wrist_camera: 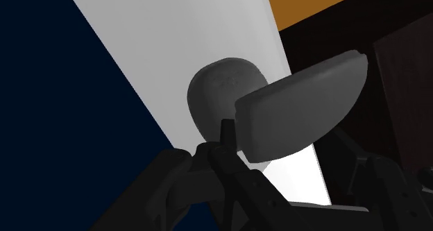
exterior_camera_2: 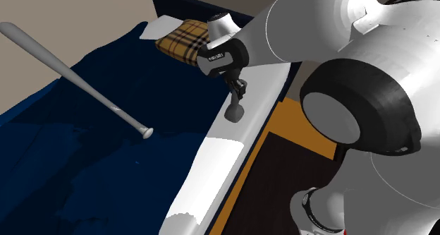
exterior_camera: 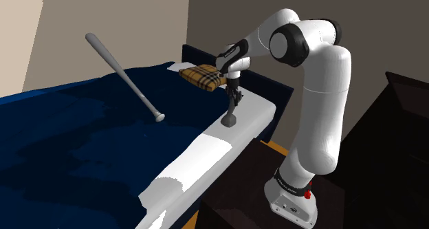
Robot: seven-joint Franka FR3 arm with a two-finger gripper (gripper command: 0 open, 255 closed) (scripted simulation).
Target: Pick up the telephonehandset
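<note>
The hand (exterior_camera: 234, 91) is clamped on the grey telephone handset (exterior_camera: 229, 115), which hangs directly below it, long axis near upright, its lower end just above or touching the white edge strip (exterior_camera: 206, 148) of the bed (exterior_camera: 82, 152); I cannot tell which.

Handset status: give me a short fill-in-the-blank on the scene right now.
1. The gripper holds the handset over the ____ strip.
2. The bat has its thin end on the dark ____ cover.
3. The handset is coloured ____.
Missing words: white; blue; grey.
</note>
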